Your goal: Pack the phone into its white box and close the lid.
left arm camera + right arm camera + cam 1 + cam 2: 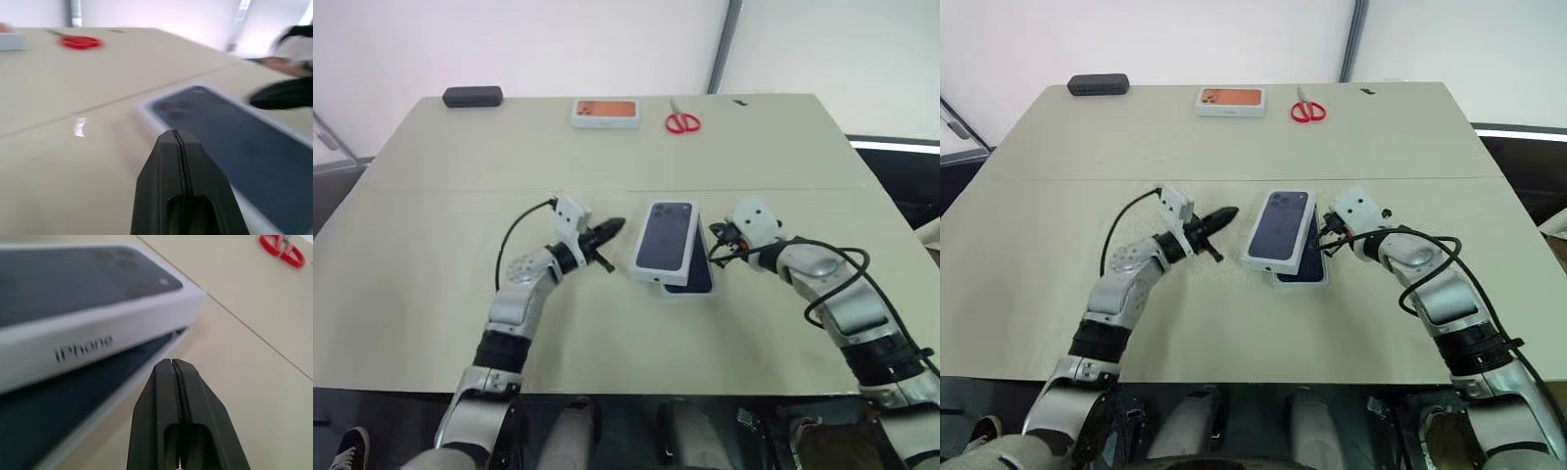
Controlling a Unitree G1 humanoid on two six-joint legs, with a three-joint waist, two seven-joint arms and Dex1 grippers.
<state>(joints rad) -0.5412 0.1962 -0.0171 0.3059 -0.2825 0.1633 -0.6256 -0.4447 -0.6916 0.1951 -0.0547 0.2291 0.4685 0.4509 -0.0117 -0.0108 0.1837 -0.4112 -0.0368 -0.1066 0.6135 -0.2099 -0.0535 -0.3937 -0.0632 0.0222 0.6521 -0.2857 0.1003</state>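
The lid (664,235), white with a dark blue phone back printed on top, lies askew over the white box (103,406) at the table's middle, leaving its right and near sides uncovered. The dark navy phone (697,276) shows in that uncovered part, lying flat in the box. My left gripper (617,227) is shut and empty, pointing at the lid's left edge from a short gap away. My right gripper (713,245) is shut and empty, its tip close against the right side of the box, just below the lid's side wall (98,342) marked "iPhone".
Along the far edge of the table lie a black case (473,96), a white box with an orange picture (605,113) and red scissors (682,121). Bare tabletop (431,225) surrounds the box on all sides.
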